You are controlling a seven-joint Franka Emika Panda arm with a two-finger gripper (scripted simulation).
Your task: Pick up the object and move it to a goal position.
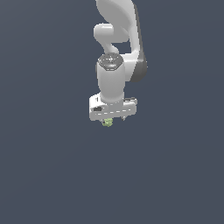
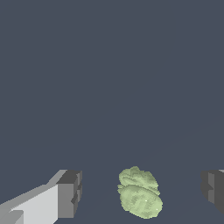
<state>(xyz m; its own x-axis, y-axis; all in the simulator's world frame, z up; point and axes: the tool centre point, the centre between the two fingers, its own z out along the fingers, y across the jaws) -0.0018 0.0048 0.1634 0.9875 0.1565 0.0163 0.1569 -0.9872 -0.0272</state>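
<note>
Hanging straight down from the white arm (image 1: 118, 39), the hand (image 1: 114, 119) points at the plain dark grey desk (image 1: 52, 175). Its two fingers stand spread wide apart, released, and grip nothing. The wrist view shows the dark pad of one finger (image 2: 69, 193) on one side and the other finger (image 2: 214, 189) well off on the opposite side. Between them lies the object (image 2: 140, 198), a small lumpy yellow-green thing, nearer to neither by much, and clear of both pads. From the exterior view, the object (image 1: 107, 123) peeks out just beneath the hand's lower edge, toward the exterior view's left of its middle. Whether the fingertips reach the surface I cannot tell.
</note>
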